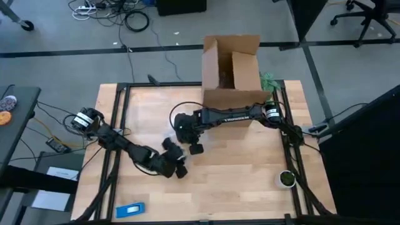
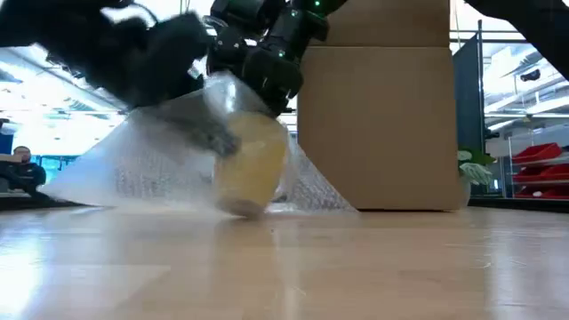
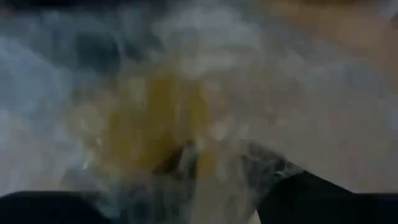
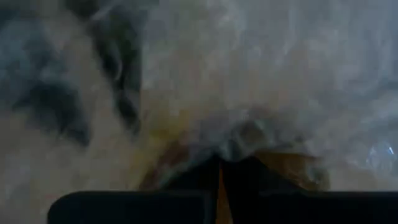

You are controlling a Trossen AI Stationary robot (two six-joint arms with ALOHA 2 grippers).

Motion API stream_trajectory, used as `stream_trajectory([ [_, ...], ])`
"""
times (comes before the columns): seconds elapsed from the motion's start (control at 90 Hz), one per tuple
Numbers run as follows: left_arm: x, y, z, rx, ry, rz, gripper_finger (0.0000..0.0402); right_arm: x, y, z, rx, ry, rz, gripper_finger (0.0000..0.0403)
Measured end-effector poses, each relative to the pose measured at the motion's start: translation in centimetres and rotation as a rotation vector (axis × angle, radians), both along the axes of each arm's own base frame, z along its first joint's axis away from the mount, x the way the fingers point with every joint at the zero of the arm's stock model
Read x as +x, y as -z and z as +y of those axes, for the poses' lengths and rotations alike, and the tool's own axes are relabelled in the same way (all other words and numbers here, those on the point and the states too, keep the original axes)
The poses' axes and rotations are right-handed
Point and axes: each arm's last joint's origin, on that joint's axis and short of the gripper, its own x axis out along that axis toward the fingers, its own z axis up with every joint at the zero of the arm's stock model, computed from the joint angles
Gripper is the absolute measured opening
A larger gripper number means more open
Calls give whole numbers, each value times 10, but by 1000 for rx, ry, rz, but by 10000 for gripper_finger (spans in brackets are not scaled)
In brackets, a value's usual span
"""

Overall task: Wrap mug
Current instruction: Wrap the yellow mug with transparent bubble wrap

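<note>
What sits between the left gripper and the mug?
Bubble wrap. In the low view it covers the mug; the left wrist view shows the orange only through the film.

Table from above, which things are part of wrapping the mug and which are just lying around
In the job:
mug
bubble wrap
left gripper
right gripper

Lying about:
cardboard box
blue object
dark green round object

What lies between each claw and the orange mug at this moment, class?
Only the bubble wrap. It covers the mug, which shows through it tilted on the table. The left claw and right claw both press at the wrapped bundle; nothing else intervenes.
</note>
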Motion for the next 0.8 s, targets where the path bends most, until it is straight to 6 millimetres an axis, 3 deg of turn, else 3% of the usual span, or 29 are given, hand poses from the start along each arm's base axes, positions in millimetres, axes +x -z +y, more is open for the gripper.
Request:
stream_trajectory([
  [0.211,-1,1,-2,-14,43,24,115,-4,2,17,-4,-38,38,0],
  [0.533,-17,7,-12,-29,150,243,115,-4,8,55,-27,-111,38,0],
  [0.8,-53,-14,-16,-41,114,431,115,4,26,54,-60,-94,46,0],
])
